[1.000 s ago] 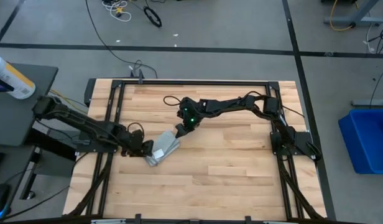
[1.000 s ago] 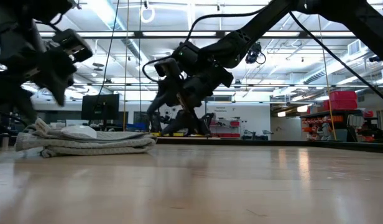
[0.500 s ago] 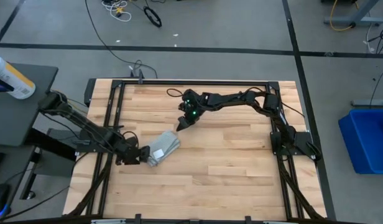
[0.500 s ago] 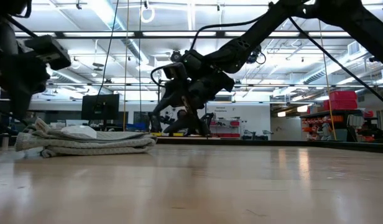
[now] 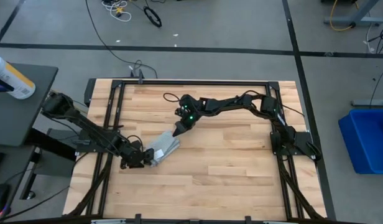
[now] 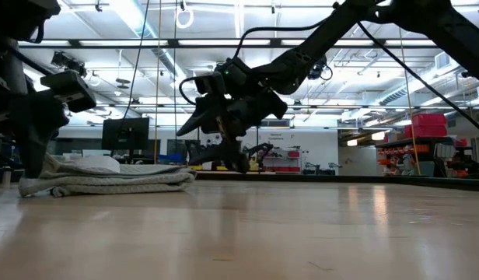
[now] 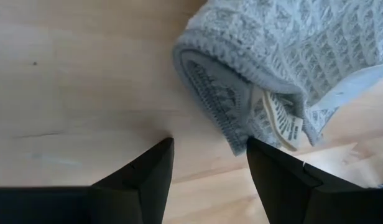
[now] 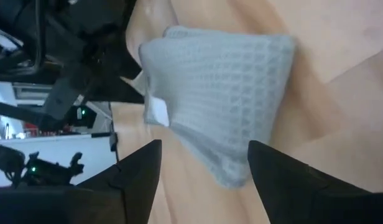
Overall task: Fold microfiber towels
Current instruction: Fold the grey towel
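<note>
Left gripper spread beside folded towel (tag unreadable) — right gripper spread above.

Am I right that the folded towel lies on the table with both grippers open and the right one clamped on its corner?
Not quite: the right wrist view shows the right gripper open and clear of the towel. The rest holds: folded towel, left gripper open.

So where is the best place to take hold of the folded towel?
Probably the towel's thick folded corner with the white tag, approached level from the left end effector's side: the layers stack there, and its open fingers already face that edge.
</note>
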`<state>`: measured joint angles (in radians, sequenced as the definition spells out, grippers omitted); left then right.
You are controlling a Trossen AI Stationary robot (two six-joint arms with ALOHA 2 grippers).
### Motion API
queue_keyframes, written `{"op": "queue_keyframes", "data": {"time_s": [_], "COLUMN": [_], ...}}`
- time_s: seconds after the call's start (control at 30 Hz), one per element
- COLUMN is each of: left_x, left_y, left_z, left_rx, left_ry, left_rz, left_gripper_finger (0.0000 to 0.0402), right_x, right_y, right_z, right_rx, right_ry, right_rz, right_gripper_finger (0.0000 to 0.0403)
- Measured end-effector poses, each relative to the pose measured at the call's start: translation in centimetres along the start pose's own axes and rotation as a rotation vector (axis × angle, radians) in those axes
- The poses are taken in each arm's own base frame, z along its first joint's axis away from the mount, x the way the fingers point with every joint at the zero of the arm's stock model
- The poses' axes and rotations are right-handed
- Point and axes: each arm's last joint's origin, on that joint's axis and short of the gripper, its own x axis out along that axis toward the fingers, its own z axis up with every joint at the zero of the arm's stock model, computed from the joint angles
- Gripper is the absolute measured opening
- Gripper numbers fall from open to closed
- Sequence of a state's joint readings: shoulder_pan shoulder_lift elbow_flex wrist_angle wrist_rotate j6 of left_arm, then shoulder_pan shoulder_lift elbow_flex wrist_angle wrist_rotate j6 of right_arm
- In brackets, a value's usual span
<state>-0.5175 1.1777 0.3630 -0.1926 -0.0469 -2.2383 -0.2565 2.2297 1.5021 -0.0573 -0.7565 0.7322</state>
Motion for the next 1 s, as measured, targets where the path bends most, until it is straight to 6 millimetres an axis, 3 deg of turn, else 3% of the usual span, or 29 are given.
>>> {"op": "queue_keyframes", "data": {"time_s": [0.23, 0.67, 1.0], "left_x": [-0.1, -0.3, -0.3], "left_y": [0.5, 1.0, 1.0], "left_z": [0.3, 0.1, 0.2], "left_rx": [0.008, 0.053, 0.052], "left_ry": [-0.022, -0.024, -0.034], "left_rz": [0.063, 0.086, 0.084], "left_gripper_finger": [0.0213, 0.0213, 0.0213], "right_x": [1.3, 2.9, 3.7], "right_y": [-2.0, -1.3, -0.9], "right_z": [-0.3, -0.4, -0.9], "right_rx": [0.068, 0.094, 0.107], "right_ry": [0.031, 0.002, -0.012], "right_rz": [-0.001, 0.073, 0.040], "right_gripper_finger": [0.0248, 0.0253, 0.0229]}}
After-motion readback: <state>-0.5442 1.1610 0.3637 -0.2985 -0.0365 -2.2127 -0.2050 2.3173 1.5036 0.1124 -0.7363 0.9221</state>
